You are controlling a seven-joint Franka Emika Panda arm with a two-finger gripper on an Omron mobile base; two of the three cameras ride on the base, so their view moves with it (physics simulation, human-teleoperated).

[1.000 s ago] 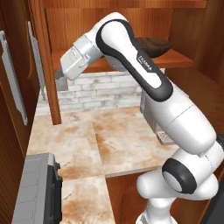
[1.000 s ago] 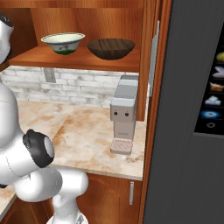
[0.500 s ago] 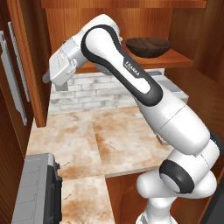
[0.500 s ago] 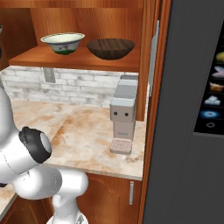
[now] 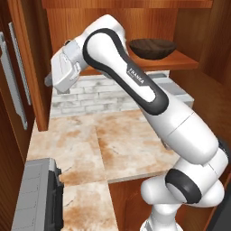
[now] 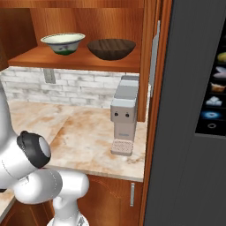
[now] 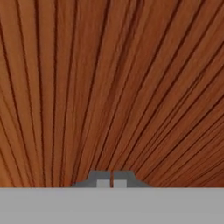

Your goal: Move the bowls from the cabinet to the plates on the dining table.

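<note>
Sitting side by side on the cabinet (image 6: 150, 66) shelf are the cream bowl (image 6: 63, 43) and the brown bowl (image 6: 111, 48). End effector (image 7: 111, 183) is pressed together, empty, facing what's probably the cabinet's wood up close.

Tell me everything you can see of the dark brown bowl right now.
The dark brown bowl is wide and shallow, plain dark brown all over with a faintly grained, wood-like look. It sits upright on the cabinet's wooden shelf, to the right of the cream bowl in the right base view, close beside it with a narrow gap between their rims. Nothing lies in it that I can see, and only the shelf touches it.
</note>
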